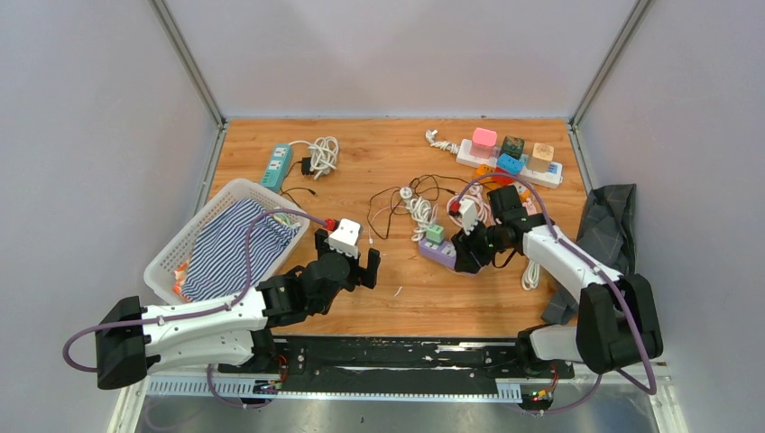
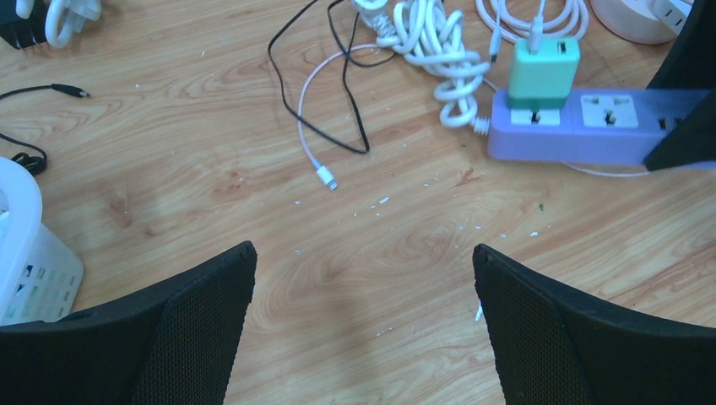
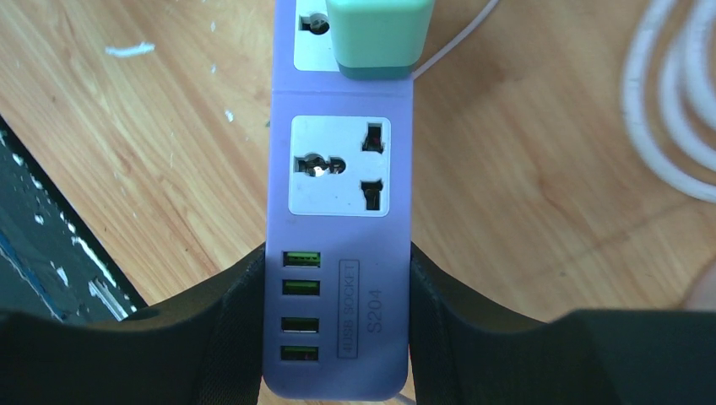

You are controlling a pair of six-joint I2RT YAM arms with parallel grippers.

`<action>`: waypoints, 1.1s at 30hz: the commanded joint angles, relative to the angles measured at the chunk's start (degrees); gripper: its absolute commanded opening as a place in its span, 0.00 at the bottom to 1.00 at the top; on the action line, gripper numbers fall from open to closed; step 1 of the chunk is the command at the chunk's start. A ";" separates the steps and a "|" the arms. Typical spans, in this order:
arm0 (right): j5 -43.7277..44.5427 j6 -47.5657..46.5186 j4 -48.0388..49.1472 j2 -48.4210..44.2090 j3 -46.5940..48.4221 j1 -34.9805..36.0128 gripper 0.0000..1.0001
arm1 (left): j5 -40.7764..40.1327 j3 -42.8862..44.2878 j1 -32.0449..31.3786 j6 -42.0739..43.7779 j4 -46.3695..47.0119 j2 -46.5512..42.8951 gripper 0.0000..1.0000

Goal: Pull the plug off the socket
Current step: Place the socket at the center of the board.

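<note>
Green plug [image 3: 377, 34] sits seated in the far outlet of the purple power strip [image 3: 342, 194], just ahead of the right claw [image 3: 338, 283] and ahead and to the right of the left claw [image 2: 363, 261]. My judgement of the risk: a slanted pull could twist the strip out of the right claw's hold or drag it across the surface [image 2: 211, 135], since only its near end is pinned (the white cable [image 2: 426, 42] beyond the plug could also snag). Right claw is half closed, pinching the strip's USB end by both sides; left claw is spread wide, holding and touching nothing
</note>
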 commanded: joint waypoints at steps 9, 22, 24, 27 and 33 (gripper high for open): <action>-1.66 -11.32 -0.95 1.75 -5.24 6.68 0.00 | -0.22 -0.76 -0.56 0.05 2.15 -0.40 1.00; -0.21 -23.44 -9.69 6.46 -3.27 9.80 0.28 | 0.88 -0.94 -0.56 0.40 2.59 -0.67 1.00; 0.64 -23.53 -10.16 7.34 -3.00 10.33 0.36 | 1.26 -1.04 -0.56 0.47 2.72 -0.68 1.00; 2.20 -22.60 -10.24 7.87 -2.63 10.77 0.50 | 2.30 -1.30 -0.56 0.56 3.04 -1.09 1.00; 2.13 -21.12 -13.31 6.65 0.24 10.77 0.75 | 5.89 -2.99 -0.56 1.45 4.89 -3.70 1.00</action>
